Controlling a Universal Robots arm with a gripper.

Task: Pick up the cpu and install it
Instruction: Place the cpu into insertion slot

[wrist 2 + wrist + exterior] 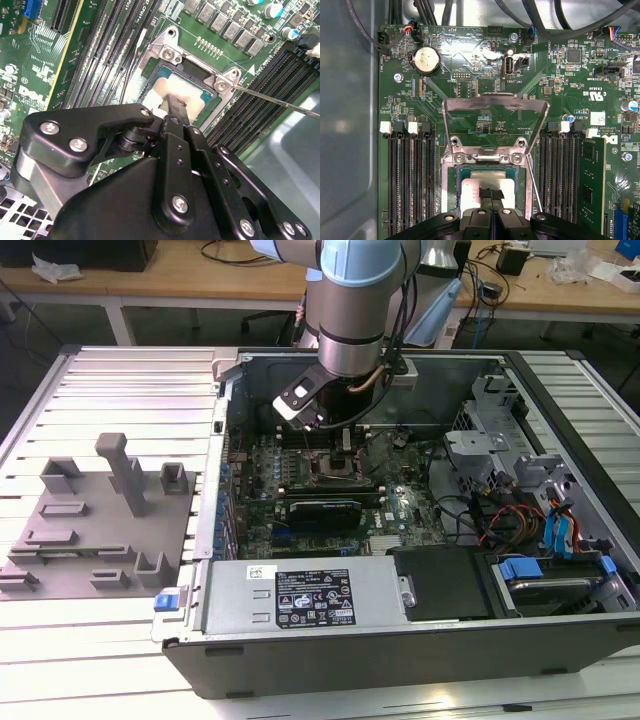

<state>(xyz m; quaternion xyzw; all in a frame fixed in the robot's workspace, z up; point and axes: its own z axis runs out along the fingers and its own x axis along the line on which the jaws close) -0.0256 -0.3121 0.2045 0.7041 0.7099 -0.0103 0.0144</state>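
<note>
Silvery cpu (pixel 470 192) in socket (pixel 446 190), half hidden beneath gripper (pixel 490 192); fingers (pixel 485 194) pinched together

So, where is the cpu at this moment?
In the first wrist view the cpu lies in the socket, between the two banks of memory slots, directly under the gripper, next to the open metal load plate.

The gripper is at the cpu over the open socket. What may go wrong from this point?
The gripper is at the cpu; lifting off unevenly may shift or tilt the chip in the socket. The load plate stands open, so nothing clamps the chip yet. The thin lever lies close beside the socket and may be caught.
</note>
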